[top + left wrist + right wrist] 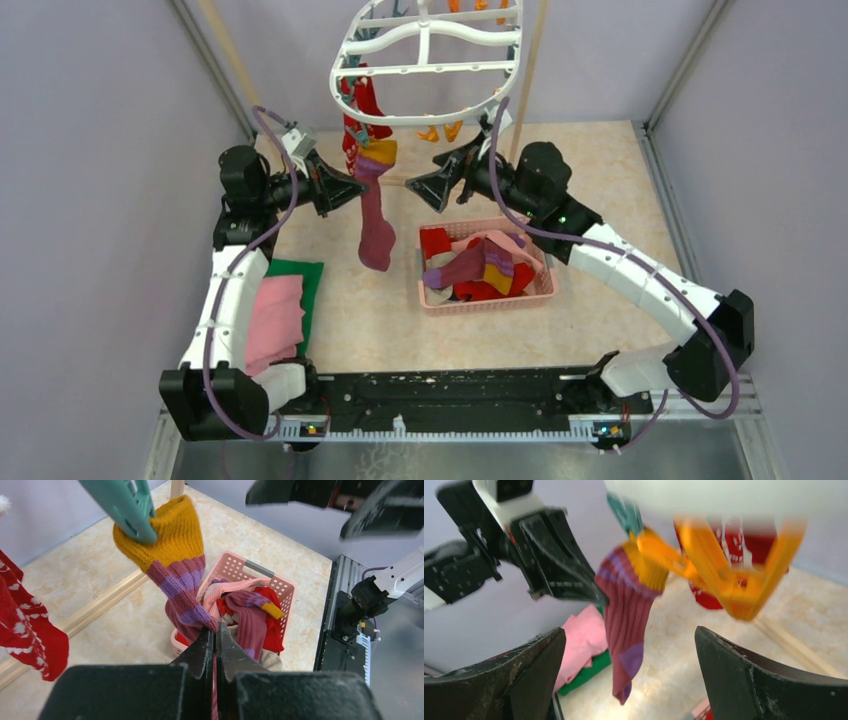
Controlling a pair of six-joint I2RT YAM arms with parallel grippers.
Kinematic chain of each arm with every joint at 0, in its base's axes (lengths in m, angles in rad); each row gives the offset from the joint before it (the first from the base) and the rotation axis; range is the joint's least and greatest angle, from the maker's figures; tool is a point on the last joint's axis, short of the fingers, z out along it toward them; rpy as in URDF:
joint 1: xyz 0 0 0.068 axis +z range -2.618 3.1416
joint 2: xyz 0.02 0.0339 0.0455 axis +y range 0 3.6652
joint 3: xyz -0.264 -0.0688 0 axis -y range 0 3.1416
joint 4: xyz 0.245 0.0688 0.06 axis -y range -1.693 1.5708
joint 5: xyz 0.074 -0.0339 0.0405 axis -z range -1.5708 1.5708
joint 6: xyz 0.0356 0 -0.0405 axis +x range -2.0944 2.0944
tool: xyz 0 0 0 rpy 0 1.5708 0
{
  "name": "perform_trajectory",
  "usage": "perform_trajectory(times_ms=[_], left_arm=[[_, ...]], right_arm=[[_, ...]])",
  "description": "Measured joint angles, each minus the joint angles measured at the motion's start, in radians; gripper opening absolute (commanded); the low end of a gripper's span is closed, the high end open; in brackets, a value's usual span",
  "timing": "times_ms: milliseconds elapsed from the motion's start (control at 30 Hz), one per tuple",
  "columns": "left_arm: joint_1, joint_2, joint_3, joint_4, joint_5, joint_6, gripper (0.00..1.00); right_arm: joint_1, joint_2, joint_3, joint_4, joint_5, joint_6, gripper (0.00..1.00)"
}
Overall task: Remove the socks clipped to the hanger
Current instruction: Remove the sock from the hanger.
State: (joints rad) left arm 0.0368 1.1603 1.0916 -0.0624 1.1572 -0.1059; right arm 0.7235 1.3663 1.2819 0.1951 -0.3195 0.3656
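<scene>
1. Top external view, lower left: the folded pink and green cloths (283, 310) lie beside the left arm and have no part in the job.
2. Left of centre, the left gripper (357, 187) has its jaws pressed together on the maroon sock (376, 230), just below its yellow band.
3. Upper centre, the hanger (430, 60) carries that sock by a teal clip (125, 507) biting the cuff. Red socks (365, 105) hang behind it.
4. Right of centre, the right gripper (433, 190) stands with its jaws wide apart and holds nothing. Blurred orange clips (724, 575) dangle in front of it.
5. Risk: pulling while the teal clip bites would likely swing the hanger, stretch the cuff, or slip the thin pinch. The right jaws could also close on an orange clip by mistake.
6. Centre right, the pink basket (480, 303) holds loose socks (480, 270). A sock released short of it would land on the table.
</scene>
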Motion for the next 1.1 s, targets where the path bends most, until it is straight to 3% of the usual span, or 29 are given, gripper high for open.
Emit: perform_trajectory(times_ms=[400, 633, 867, 1100], left_arm=[[-0.105, -0.024, 0.001, -0.086, -0.042, -0.043, 0.0], [-0.295, 0.021, 0.116, -0.204, -0.095, 0.006, 0.0], [-0.35, 0.062, 0.258, -0.254, -0.122, 0.022, 0.0], [-0.362, 0.032, 0.254, -0.289, -0.129, 0.025, 0.0]], right_arm=[[0.069, -0.155, -0.309, 0.006, 0.085, 0.002, 0.99], [0.14, -0.246, -0.309, 0.001, 0.153, -0.032, 0.99], [0.147, -0.243, -0.265, 0.02, 0.186, -0.07, 0.99], [0.147, -0.156, -0.073, -0.023, 0.221, -0.101, 0.99]])
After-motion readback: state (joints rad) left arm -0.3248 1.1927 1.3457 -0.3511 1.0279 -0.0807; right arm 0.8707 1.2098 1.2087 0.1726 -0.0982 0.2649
